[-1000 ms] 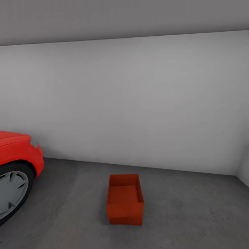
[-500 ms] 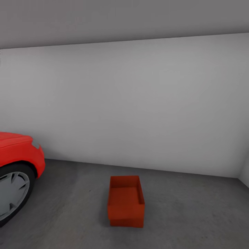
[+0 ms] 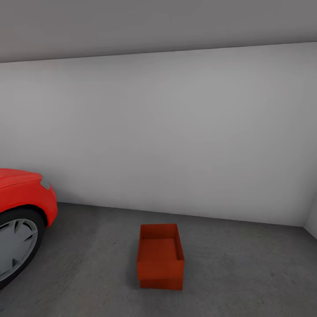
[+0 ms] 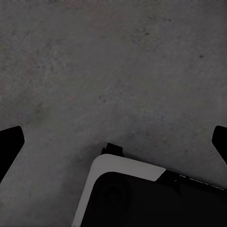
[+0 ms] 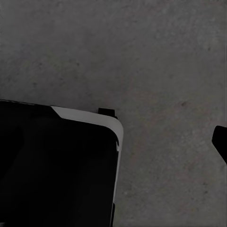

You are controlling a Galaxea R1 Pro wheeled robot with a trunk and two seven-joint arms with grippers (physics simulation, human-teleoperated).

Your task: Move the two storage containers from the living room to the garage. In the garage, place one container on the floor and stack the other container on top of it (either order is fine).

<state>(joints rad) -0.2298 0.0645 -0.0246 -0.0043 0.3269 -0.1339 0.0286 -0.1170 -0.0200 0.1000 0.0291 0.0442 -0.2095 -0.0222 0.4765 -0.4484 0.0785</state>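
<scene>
A: Where is our bin (image 3: 160, 257)?

B: On the grey floor (image 3: 246, 273), by the wall, well apart from the car (image 3: 22, 211).

A: And our hands?

B: Left hand (image 4: 113, 142) is wide, holding nothing. The right, the same. The other bin is already set on top.

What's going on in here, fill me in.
Nothing is being handled right now. Two orange-red storage containers sit stacked, the top one open and empty, on the dark grey garage floor, near the white wall, with the red car off to their left. The left hand and right hand hang open over bare floor, holding nothing. The stacking is done.
</scene>
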